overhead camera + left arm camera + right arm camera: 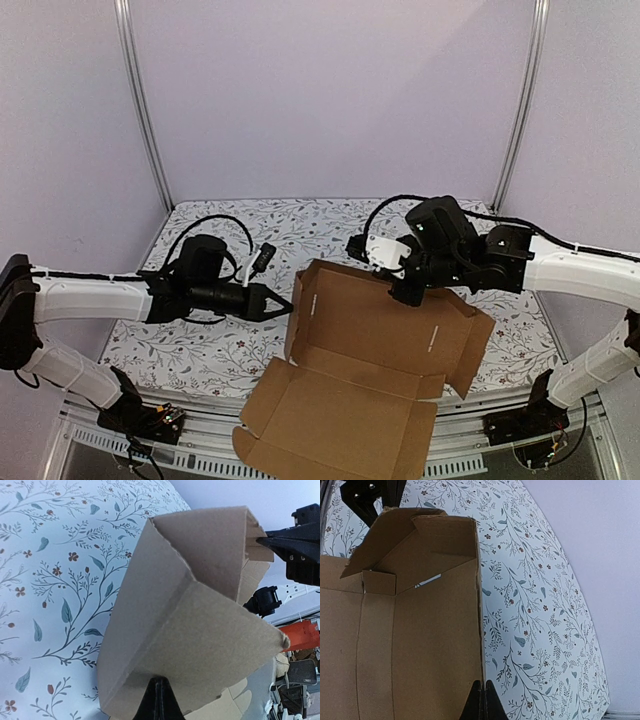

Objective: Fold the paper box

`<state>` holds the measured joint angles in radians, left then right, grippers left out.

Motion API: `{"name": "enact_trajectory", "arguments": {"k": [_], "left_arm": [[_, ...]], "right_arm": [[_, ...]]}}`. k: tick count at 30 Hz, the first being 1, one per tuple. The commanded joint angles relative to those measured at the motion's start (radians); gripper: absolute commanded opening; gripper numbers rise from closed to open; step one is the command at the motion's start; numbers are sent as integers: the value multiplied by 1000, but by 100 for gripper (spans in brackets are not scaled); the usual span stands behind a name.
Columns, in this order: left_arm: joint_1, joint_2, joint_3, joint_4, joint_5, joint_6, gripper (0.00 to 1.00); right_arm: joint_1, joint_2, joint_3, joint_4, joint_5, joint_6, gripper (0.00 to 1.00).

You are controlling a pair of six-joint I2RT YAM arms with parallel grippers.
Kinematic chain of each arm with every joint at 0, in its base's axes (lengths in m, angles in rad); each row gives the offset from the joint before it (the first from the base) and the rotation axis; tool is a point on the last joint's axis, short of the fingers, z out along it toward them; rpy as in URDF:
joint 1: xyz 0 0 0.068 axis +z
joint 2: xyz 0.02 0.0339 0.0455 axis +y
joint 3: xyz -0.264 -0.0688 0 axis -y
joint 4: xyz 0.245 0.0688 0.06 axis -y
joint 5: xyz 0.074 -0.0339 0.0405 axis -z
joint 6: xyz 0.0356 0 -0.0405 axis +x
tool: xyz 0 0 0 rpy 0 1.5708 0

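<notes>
top: high, rear, looks down | wrists: close, facing each other | shared: paper box [370,370]

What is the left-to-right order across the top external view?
Order: left arm's white link → left gripper, shut, tip at the box's left wall → paper box → right arm's white link. I left out the right gripper because it overlaps the box's far wall.

The paper box [360,400] is made of matt brown corrugated cardboard, with rough cut edges. Beneath the paper box, the counter [220,355] is covered by a smooth, matt sheet printed with leaves and flowers. The left hand [283,305] is formed of matt black plastic.
</notes>
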<state>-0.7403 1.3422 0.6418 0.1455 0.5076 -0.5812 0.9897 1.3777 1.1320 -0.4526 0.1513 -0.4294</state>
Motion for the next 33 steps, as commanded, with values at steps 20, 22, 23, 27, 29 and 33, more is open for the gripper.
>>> {"name": "enact_trajectory", "arguments": {"k": [20, 22, 23, 27, 29, 33], "left_arm": [[-30, -99, -123, 84, 42, 2, 3], [-30, -114, -133, 83, 32, 3, 3], [-30, -121, -139, 83, 26, 4, 3], [-38, -143, -159, 76, -3, 9, 6], [-47, -156, -169, 72, -17, 14, 10], [-65, -182, -183, 46, -70, 25, 23]], "right_arm": [[301, 27, -78, 77, 429, -263, 0], [326, 39, -81, 90, 475, -278, 0], [338, 48, -83, 97, 500, -288, 0], [375, 85, -85, 110, 590, -317, 0], [393, 99, -85, 119, 625, -331, 0], [425, 129, -80, 133, 680, -348, 0]]}}
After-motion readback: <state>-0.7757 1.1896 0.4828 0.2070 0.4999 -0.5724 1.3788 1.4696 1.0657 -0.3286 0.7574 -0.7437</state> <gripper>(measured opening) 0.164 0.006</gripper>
